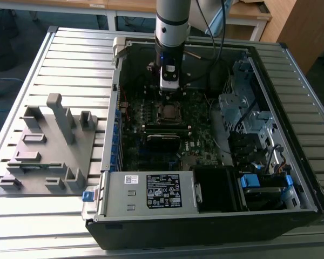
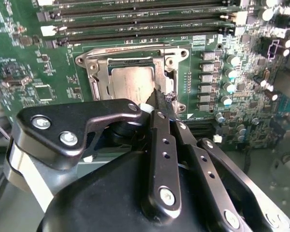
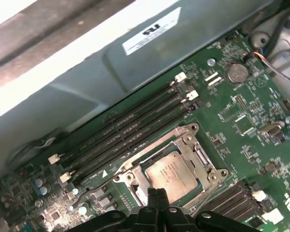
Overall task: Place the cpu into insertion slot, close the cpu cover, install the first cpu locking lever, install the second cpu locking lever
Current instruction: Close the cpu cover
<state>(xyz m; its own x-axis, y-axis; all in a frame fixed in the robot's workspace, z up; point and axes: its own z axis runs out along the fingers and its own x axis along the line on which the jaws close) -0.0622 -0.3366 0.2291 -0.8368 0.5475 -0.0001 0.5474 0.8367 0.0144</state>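
In the open computer case, the insertion slot sits mid-board. The silvery cpu lies flat inside it. The cpu cover lies down around the chip as a metal frame. My gripper hangs straight over the socket. Its black fingers are pressed together, and the tip sits at the socket's edge beside a small metal lever hook. I see nothing held between the fingers.
Long black memory slots run along one side of the socket. A coin battery lies on the board. A power supply, a drive cage and cables crowd the case. A grey fixture plate stands at the exterior view's left.
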